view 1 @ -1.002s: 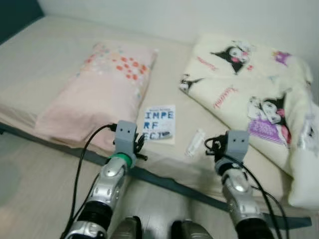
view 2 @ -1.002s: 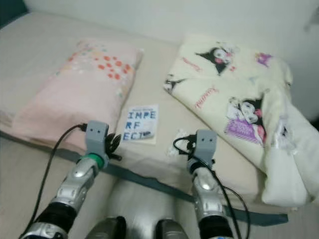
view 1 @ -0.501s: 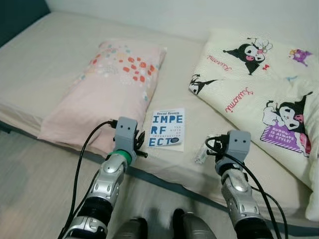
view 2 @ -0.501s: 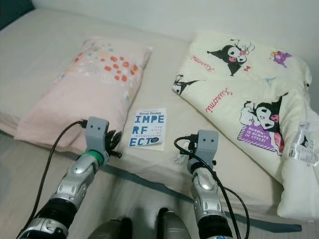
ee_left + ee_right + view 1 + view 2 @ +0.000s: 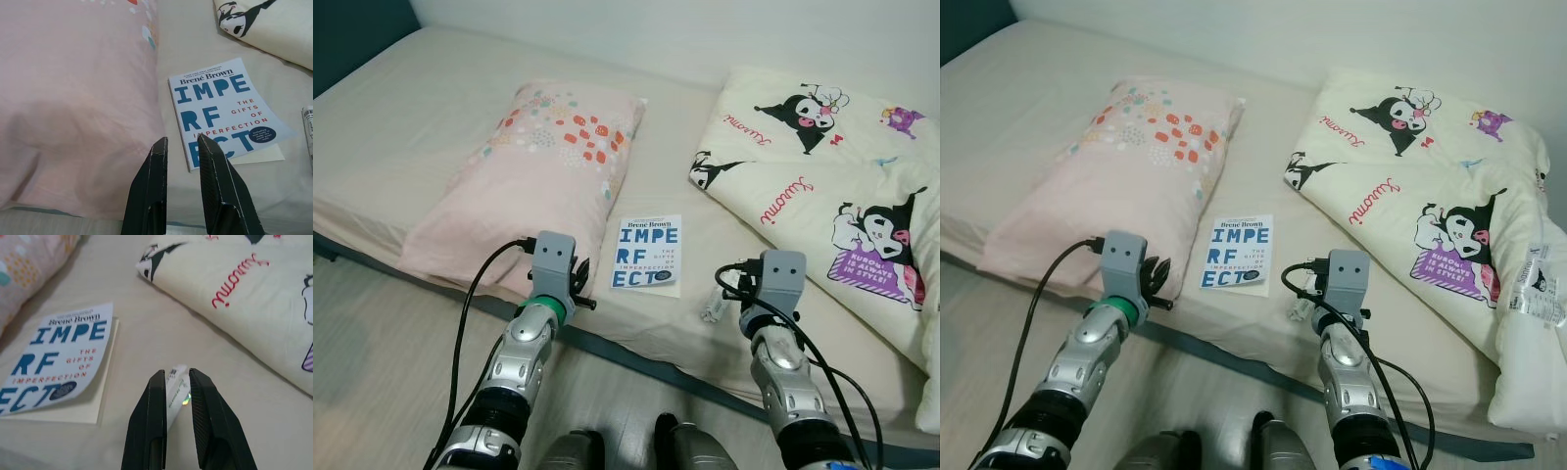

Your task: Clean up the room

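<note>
A white book with blue letters lies flat on the bed, beside a pink pillow. My left gripper hovers over the bed's front edge, between pillow and book, its fingers close together with nothing between them. A small plastic wrapper lies on the sheet just beyond my right gripper, whose fingers are also close together and empty. In the eye views the wrapper rests right of the book, near the right wrist.
A cream blanket with cartoon prints is heaped on the bed's right side. A white wall runs behind the bed. Pale floor lies under my arms, and my feet stand close to the bed frame.
The whole picture has shifted and sharpened as I stepped closer to the bed. Both arms keep the same pose. Book, wrapper, pillow and blanket lie as before.
</note>
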Controlling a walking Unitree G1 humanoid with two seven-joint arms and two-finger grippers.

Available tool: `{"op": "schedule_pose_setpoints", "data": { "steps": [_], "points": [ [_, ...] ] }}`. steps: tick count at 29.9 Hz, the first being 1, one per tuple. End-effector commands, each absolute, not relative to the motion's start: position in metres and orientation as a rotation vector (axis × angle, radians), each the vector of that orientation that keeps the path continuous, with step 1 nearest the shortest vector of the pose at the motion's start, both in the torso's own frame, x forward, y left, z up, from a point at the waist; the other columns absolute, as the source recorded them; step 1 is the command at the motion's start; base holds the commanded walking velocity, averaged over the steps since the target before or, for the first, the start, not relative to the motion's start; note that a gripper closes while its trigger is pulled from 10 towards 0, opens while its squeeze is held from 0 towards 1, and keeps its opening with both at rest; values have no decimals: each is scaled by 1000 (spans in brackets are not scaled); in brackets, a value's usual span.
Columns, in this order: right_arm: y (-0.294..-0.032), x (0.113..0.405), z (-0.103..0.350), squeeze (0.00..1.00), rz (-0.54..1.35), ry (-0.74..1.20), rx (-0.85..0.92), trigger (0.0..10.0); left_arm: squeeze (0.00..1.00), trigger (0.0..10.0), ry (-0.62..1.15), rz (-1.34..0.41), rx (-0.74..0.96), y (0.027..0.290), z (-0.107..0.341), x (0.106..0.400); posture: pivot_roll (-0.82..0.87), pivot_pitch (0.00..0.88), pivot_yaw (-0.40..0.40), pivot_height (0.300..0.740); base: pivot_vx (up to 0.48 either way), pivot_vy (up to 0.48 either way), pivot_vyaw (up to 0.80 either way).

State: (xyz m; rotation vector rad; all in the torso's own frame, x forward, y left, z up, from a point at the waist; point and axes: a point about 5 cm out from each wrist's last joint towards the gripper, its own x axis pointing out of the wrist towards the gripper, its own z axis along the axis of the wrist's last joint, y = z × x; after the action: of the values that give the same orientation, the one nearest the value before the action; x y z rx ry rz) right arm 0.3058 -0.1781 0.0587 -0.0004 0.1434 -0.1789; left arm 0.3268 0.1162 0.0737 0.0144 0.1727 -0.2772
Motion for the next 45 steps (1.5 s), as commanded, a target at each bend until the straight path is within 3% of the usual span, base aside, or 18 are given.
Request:
{"op": "schedule_pose_setpoints", "data": {
  "steps": [1,24,40,45],
  "points": [
    [-175,300,45,0,-187,214,4,10000,0,10000,201,-275,22,117,65,322,14,120,68,730,0,0,0],
    [-177,301,48,0,-171,203,-42,10000,0,10000,188,-197,-4,131,59,303,40,203,1,655,0,0,0],
    [-185,301,50,0,-211,190,-66,10000,0,10000,176,-222,7,129,61,300,40,227,20,655,0,0,0],
    [-187,295,48,0,-228,192,-52,10000,0,10000,169,-253,11,124,65,300,39,239,31,636,0,0,0]
  ]
}}
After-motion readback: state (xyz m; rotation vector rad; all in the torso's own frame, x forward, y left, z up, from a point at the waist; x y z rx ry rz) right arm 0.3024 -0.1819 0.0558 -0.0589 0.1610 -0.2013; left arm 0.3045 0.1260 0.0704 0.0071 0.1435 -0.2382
